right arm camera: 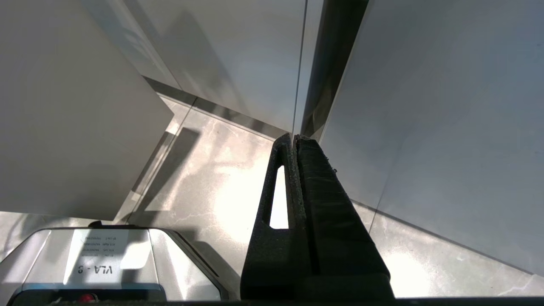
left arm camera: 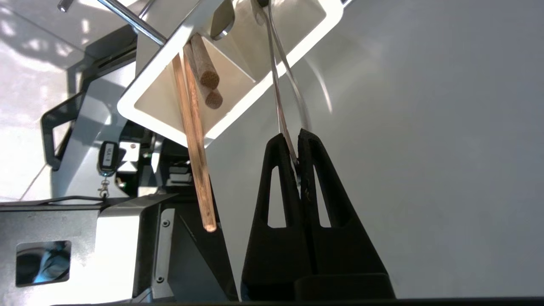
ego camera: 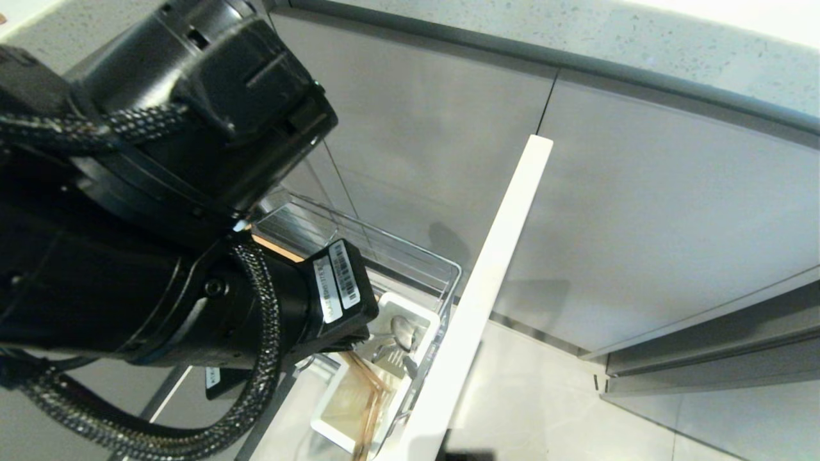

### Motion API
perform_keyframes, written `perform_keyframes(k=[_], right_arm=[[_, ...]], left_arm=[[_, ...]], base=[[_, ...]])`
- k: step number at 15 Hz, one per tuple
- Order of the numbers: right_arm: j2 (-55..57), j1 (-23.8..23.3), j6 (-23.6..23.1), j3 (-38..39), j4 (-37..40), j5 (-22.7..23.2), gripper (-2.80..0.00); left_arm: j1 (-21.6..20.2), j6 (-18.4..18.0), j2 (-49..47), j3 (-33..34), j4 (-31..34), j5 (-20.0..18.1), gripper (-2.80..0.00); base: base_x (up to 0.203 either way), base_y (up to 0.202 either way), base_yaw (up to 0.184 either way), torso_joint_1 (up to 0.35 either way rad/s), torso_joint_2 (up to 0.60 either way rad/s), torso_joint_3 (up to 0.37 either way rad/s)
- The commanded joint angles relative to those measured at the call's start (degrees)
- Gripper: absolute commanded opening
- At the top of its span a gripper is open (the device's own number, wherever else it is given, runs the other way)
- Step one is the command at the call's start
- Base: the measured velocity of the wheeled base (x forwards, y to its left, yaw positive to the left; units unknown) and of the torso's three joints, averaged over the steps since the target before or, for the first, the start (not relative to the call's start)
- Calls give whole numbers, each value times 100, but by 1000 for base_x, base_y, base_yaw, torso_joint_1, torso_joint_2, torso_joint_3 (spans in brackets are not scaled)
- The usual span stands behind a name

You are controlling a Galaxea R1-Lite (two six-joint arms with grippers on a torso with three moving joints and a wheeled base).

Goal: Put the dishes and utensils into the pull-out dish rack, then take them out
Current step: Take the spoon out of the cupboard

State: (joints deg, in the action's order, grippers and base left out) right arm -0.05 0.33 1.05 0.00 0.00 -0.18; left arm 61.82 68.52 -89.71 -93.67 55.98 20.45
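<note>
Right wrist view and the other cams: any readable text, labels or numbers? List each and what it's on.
"VLA - 9": upside down on the white label on the robot base, right wrist view; the small print above it is too small to read.
Barcode stickers on the left arm, head view: too small to read.
Key fob tag hanging in the left wrist view: characters blurred, unreadable.
Nothing else legible.

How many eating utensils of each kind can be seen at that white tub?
Chopsticks: 2
Spoon, its handle pinched by the left gripper: 1
Total: 3, all standing in the white tub
</note>
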Motion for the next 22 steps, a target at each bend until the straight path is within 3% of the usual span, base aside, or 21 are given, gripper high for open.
perform_keyframes(k=[1, 11, 17, 22], right_arm=[[5, 2, 1, 9, 0, 1, -280], [5, 2, 1, 9, 0, 1, -280], [5, 2, 1, 9, 0, 1, -280], [5, 2, 1, 9, 0, 1, -280]], left_arm=[[11, 44, 162, -41, 14, 29, -280], [41, 35, 411, -161, 17, 152, -280], [49, -257, 413, -152, 425, 169, -280], [77, -556, 528, -161, 774, 429, -280]], base=[[0, 0, 0, 0, 0, 0], [0, 0, 0, 0, 0, 0], [0, 0, 0, 0, 0, 0], [0, 0, 0, 0, 0, 0]])
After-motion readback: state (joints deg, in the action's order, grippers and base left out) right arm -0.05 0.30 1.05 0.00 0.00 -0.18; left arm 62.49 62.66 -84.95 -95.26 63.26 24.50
